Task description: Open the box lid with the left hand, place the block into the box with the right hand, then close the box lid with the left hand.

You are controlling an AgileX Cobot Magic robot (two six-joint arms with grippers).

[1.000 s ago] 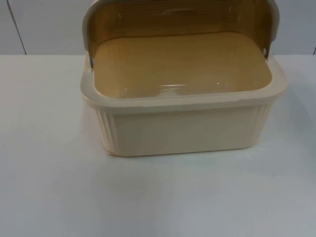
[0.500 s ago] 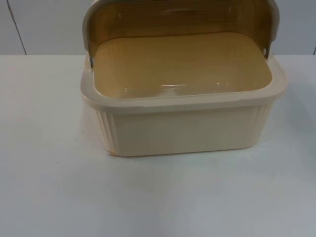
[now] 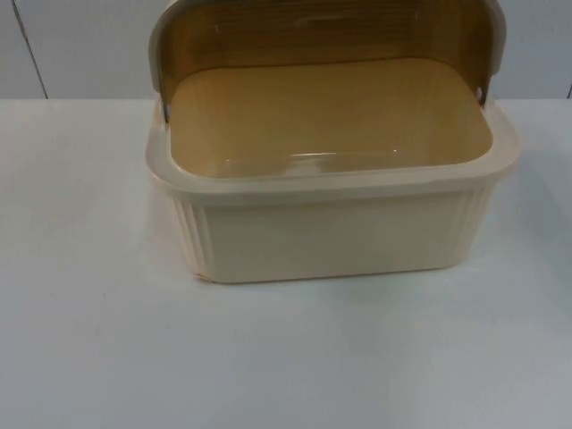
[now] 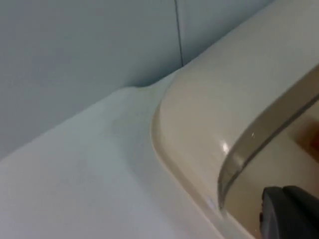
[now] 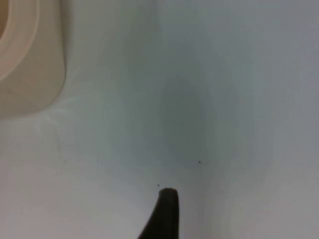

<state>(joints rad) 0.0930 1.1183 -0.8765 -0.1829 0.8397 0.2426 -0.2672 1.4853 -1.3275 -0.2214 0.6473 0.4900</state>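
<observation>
A cream box [image 3: 331, 234] is seen on the white table [image 3: 89, 340], set back near the grey wall [image 3: 80, 45]; its ribbed front wall is turned toward the top camera. The brown see-through lid [image 3: 326, 36] is swung up and back, standing open over the rear rim; the inside floor is seen bare. No block can be made out.

The left gripper [image 4: 289, 214] is placed close to a rounded corner of the box, just beside the lid's edge; nothing is seen in its hold; its fingers are shut. The right gripper [image 5: 167, 214] is held over bare table, a box corner [image 5: 30, 59] lying well apart from it; finger state cannot be told.
</observation>
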